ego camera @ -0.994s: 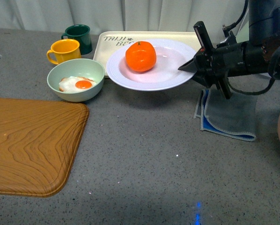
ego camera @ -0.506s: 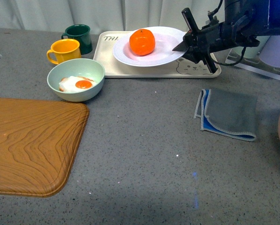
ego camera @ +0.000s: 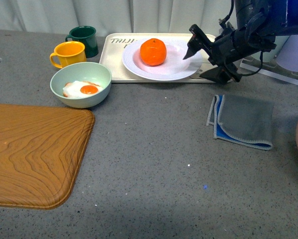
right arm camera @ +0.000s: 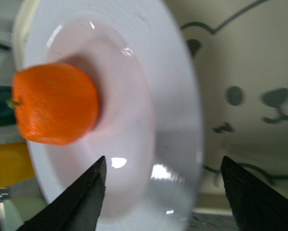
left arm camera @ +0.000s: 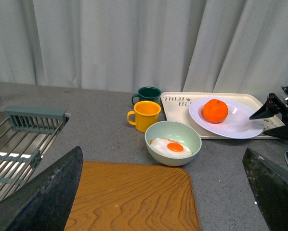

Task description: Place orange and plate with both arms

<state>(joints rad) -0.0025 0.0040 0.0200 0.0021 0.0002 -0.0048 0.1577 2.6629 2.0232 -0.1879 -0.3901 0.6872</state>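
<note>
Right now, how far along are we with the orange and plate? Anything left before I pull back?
Looks done: the orange sits on the plate, and the plate rests on the cream bear tray. In hand: nothing; the right gripper is open beside the plate's rim, fingers spread apart. The left gripper is open and empty, well back, just short of the wooden board. Left: probably just retracting the right arm.

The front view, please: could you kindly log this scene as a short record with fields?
plate: white plate resting on the cream bear-printed tray
orange: orange sitting on the plate, left of its centre
right gripper: right gripper open, jaws spread at the plate's right rim, gripping nothing
left gripper: left gripper open, holding nothing, away from the plate
nearby: green bowl with a fried egg, yellow mug, dark green mug, wooden board, grey cloth
</note>
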